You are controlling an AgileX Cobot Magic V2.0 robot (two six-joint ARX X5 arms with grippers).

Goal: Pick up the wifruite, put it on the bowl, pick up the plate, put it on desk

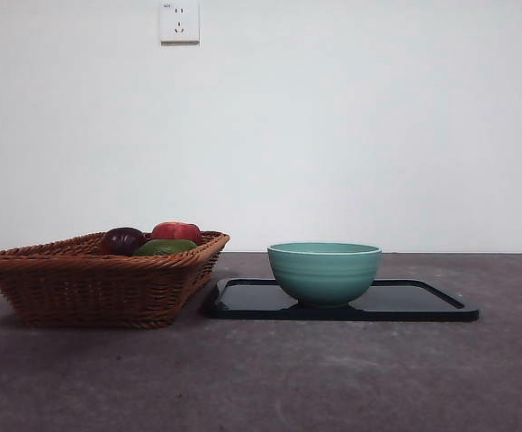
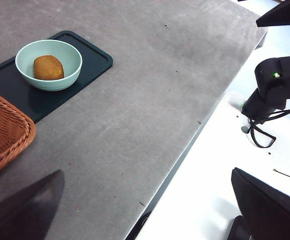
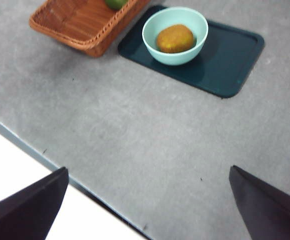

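Orange-brown and dull-skinned, the round wifruite (image 3: 175, 38) lies inside the ribbed mint-teal ceramic bowl (image 1: 324, 271), resting on the bowl's floor below its pale rim. The bowl stands on a flat, dark rectangular plate with rounded corners (image 1: 414, 303), toward the end of the plate nearest a brown woven wicker basket (image 1: 90, 283). The plate lies flat on the dark grey-brown speckled desk (image 1: 333, 378), its edge just beside the basket's wall. In the basket, a dark purple fruit (image 1: 122, 240), a red fruit (image 1: 176, 231) and a green fruit (image 1: 165, 246) show above the rim.

Both arms hang high and drawn back from the things, out of the front view entirely. The left gripper (image 2: 150, 210) is poised over the desk's edge, well apart from the bowl, its two black jaws spread wide with nothing between them. The right gripper (image 3: 150, 205) likewise hovers over the near edge of the desk, looking across bare tabletop toward the plate, its jaws wide apart and holding nothing. Another dark arm (image 2: 275, 90) shows beyond the desk's edge in the left wrist view.
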